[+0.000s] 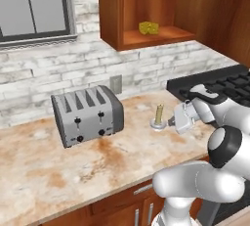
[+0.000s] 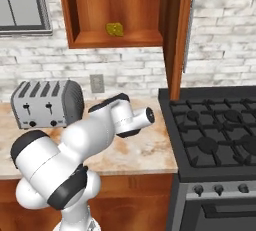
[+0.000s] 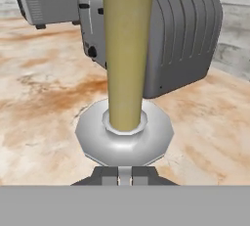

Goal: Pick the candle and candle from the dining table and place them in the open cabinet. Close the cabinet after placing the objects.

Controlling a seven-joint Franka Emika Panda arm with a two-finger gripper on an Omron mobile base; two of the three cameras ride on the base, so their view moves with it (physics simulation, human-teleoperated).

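A slim olive-yellow candle (image 1: 159,113) stands upright in a round silver dish holder on the mottled dining table (image 1: 73,166), just left of the stove. My gripper (image 1: 169,122) reaches in low from the right, level with the holder. In the hand view the candle (image 3: 127,58) rises close in front and my gripper (image 3: 125,175) is pinched shut on the near rim of the silver dish. The dish still seems to rest on the stone top. The reddish-brown cabinet (image 1: 112,14) hangs open above; in the right base view its door (image 2: 175,35) stands swung out.
A yellow wedge (image 1: 149,28) lies on the cabinet's lower shelf. A grey four-slot toaster (image 1: 88,115) stands left of the candle, close behind it in the hand view (image 3: 176,39). A black gas stove (image 2: 215,130) borders the counter on the right.
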